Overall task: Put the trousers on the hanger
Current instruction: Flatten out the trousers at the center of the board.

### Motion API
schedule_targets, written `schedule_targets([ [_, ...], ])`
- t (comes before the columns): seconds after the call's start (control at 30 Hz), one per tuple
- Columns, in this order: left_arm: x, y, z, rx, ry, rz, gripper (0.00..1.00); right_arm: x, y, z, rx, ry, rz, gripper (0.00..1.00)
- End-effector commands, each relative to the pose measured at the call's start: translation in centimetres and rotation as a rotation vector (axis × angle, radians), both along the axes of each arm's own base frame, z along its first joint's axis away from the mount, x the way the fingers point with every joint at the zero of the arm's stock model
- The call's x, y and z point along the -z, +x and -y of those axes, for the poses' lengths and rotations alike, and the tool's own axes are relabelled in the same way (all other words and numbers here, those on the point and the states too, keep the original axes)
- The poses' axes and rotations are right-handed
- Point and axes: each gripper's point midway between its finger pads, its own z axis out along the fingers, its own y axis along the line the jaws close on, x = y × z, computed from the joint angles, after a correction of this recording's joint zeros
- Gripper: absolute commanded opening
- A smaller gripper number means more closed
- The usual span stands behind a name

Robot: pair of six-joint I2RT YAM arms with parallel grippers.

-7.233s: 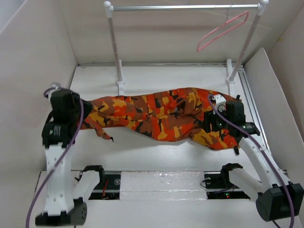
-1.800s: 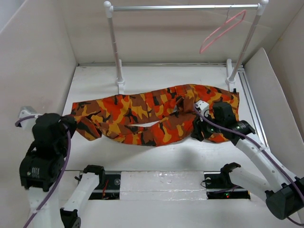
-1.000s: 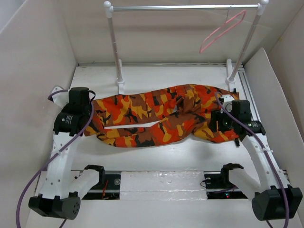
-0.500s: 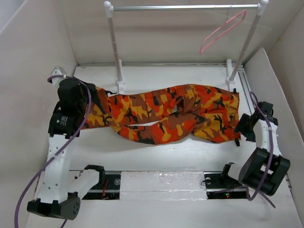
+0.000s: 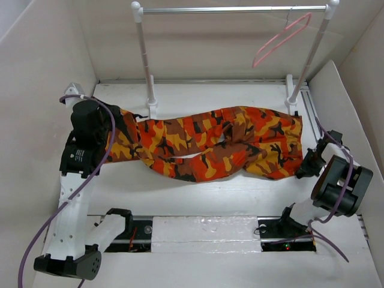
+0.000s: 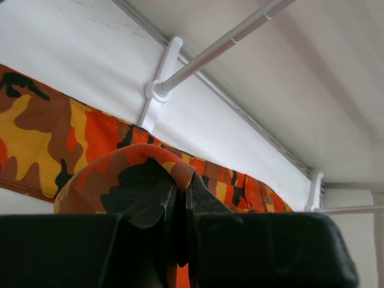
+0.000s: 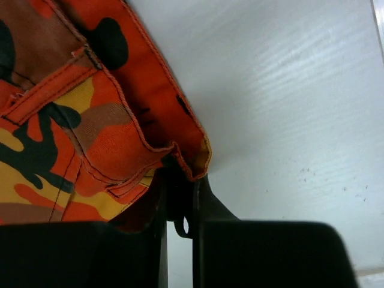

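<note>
The camouflage trousers (image 5: pixel 216 144) lie stretched across the table, legs to the left, waist to the right. My left gripper (image 5: pixel 114 129) is shut on a fold of the leg end (image 6: pixel 150 165), lifted well off the table. At the waist corner my right gripper (image 5: pixel 302 170) is shut on the trousers' orange hem (image 7: pixel 180 156). The pink hanger (image 5: pixel 282 37) hangs tilted from the right end of the metal rail (image 5: pixel 234 9), well behind the trousers and apart from both grippers.
The rail's two white posts (image 5: pixel 146 60) (image 5: pixel 309 57) stand on feet at the table's back, seen also as a post foot (image 6: pixel 161 90) in the left wrist view. White walls enclose left, back and right. A slanted panel (image 5: pixel 348 120) stands close to the right arm.
The right gripper has closed on the waist corner at the right edge; the right arm's elbow has swung outward. The left gripper keeps its hold on the leg end, barely moved.
</note>
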Motion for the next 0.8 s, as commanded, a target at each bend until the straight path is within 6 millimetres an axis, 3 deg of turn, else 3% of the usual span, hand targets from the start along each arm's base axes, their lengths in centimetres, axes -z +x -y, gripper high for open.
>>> schedule_targets([
  [0.0, -2.7, 0.6, -1.2, -0.039, 0.070, 0.040, 0.00, -1.8, 4.3, 0.8, -0.075, -0.001, 0.157, 0.00],
  [0.07, -3.4, 0.8, -2.4, -0.094, 0.118, 0.019, 0.00, -4.8, 4.7, 1.6, -0.047, -0.039, 0.200, 0.00],
  [0.1, -4.0, 1.1, -3.1, -0.117, 0.160, -0.001, 0.00, -8.4, 6.2, 2.7, -0.039, -0.096, 0.283, 0.00],
  [0.13, -4.4, 1.2, -3.5, -0.132, 0.182, -0.006, 0.00, -12.5, 6.4, 3.3, -0.018, -0.178, 0.371, 0.00],
  [0.17, -5.4, 1.1, -4.3, -0.172, 0.205, 0.000, 0.00, -14.8, 6.7, 3.9, 0.012, -0.216, 0.414, 0.00],
  [0.2, -4.7, 1.5, -4.6, -0.186, 0.230, -0.034, 0.00, -16.8, 6.6, 4.3, 0.025, -0.245, 0.426, 0.00],
  [0.23, -4.6, 1.6, -5.1, -0.204, 0.254, -0.049, 0.00, -20.0, 7.0, 5.3, 0.051, -0.299, 0.455, 0.00],
  [0.33, -2.8, 2.6, -4.9, -0.184, 0.281, -0.103, 0.00, -23.6, 7.9, 6.7, 0.092, -0.361, 0.506, 0.00],
  [0.43, 0.8, 4.2, -3.8, -0.107, 0.303, -0.235, 0.00, -24.3, 8.1, 8.3, 0.129, -0.413, 0.466, 0.00],
  [0.5, 3.9, 5.0, -5.2, -0.092, 0.280, -0.338, 0.00, -22.8, 8.4, 9.0, 0.134, -0.409, 0.410, 0.00],
  [0.53, 5.3, 5.3, -4.1, 0.030, 0.186, -0.349, 0.00, -22.4, 8.4, 9.4, 0.141, -0.420, 0.395, 0.00],
  [0.57, 6.6, 5.3, -5.4, 0.044, 0.147, -0.364, 0.00, -21.7, 8.5, 9.6, 0.141, -0.415, 0.373, 0.00],
  [0.6, 9.6, 4.6, -7.7, 0.036, 0.053, -0.420, 0.00, -20.7, 8.5, 10.1, 0.154, -0.403, 0.343, 0.00],
  [0.67, 11.3, 3.8, -8.2, 0.003, 0.032, -0.474, 0.00, -20.1, 8.7, 10.7, 0.176, -0.407, 0.318, 0.00],
  [0.7, 11.0, 3.2, -9.2, -0.066, -0.028, -0.447, 0.00, -18.7, 8.8, 11.3, 0.193, -0.386, 0.273, 0.00],
  [0.77, 10.6, 2.5, -9.4, -0.061, -0.152, -0.396, 0.00, -17.1, 8.9, 11.6, 0.215, -0.361, 0.212, 0.00],
])
